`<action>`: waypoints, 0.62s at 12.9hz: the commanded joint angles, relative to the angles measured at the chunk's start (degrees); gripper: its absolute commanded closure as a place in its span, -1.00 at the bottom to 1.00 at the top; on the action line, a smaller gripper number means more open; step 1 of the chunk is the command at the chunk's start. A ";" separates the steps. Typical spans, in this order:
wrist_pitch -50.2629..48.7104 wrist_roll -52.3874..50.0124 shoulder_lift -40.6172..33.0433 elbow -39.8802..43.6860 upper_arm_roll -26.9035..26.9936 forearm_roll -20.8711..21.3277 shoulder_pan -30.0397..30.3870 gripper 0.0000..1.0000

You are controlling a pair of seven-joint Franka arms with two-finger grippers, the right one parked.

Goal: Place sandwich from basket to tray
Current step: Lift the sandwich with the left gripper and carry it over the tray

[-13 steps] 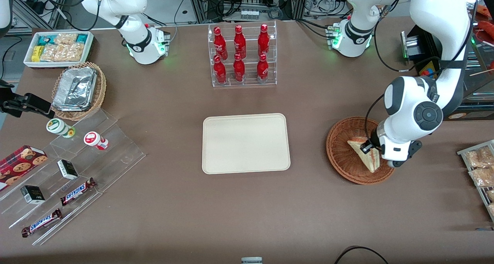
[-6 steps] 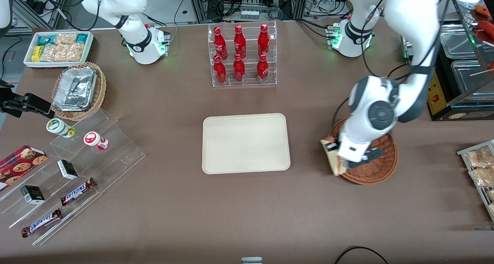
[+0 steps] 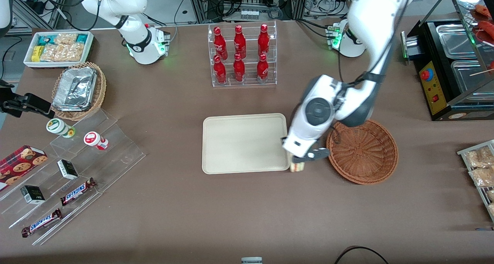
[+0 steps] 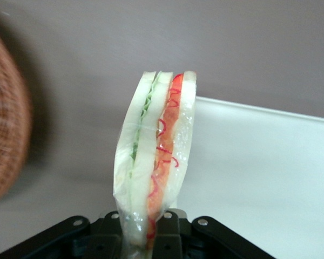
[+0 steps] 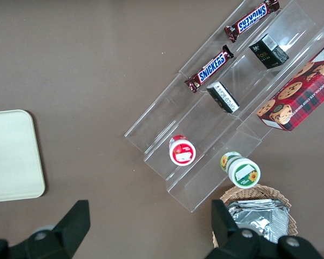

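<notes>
My hand (image 3: 299, 164) grips the triangular white-bread sandwich (image 4: 154, 162), mostly hidden under my wrist, between cream rectangular tray (image 3: 231, 140) and reddish-brown wicker basket (image 3: 362, 152); brown surface (image 3: 231, 210).

The working left arm reaches down from its base at the table's far edge, its upper links slanting toward the middle of the table and its white wrist housing tilted over the gap between tray (image 3: 244, 143) and basket (image 3: 362, 151). The gripper (image 3: 298, 164) hangs low beneath that wrist, just beside the tray's near corner on the working arm's side. Its 2 fingers (image 4: 170, 224) are closed onto the sandwich (image 4: 155, 159), pinching the wedge at its base so it stands on edge, cut layers facing the wrist camera.
</notes>
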 commanded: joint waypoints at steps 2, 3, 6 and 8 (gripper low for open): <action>-4.27 -5.48 8.81 12.44 0.94 0.78 -7.41 1.00; -4.18 -7.14 10.04 13.59 0.94 0.78 -8.99 1.00; -5.05 -11.10 14.96 18.51 1.37 0.86 -13.12 1.00; -7.16 -12.95 17.08 21.24 1.38 2.61 -14.45 1.00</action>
